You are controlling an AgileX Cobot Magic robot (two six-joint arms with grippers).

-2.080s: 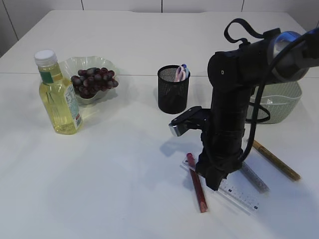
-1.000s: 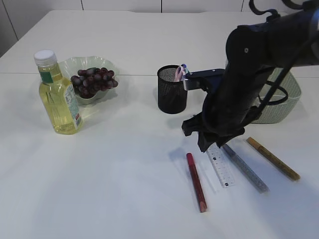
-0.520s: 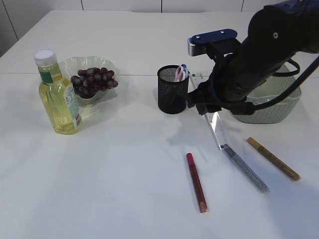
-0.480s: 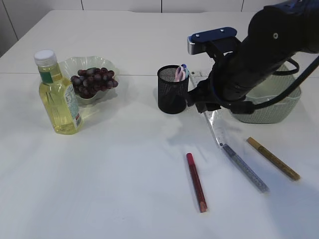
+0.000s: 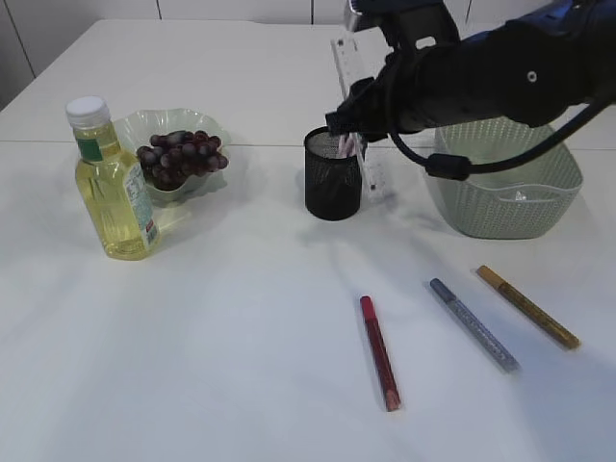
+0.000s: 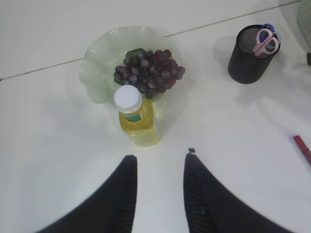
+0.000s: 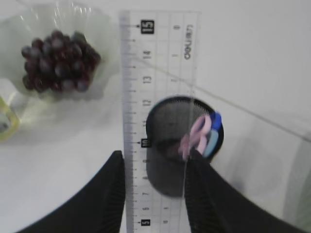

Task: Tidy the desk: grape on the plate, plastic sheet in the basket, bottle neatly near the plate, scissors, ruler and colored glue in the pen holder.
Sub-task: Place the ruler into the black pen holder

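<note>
While the right gripper (image 7: 154, 194) hangs above the black mesh pen holder (image 5: 333, 175), its jaws are clamped on a clear plastic ruler (image 7: 158, 111), held up off the table and tilted, its lower end beside the holder's rim. Pink and blue scissors (image 7: 201, 133) already stand inside the holder. Over on the left, the grapes (image 5: 181, 154) sit on the pale green plate (image 5: 144, 125), and the bottle (image 5: 111, 183) of yellow liquid stands just beside it. The left gripper (image 6: 158, 170) hovers near the bottle with its jaws apart, holding nothing. A red glue pen (image 5: 379, 351), a grey one (image 5: 472, 325) and a gold one (image 5: 527, 306) lie on the white table (image 5: 241, 346). The green basket (image 5: 505, 188) stands behind them.
</note>
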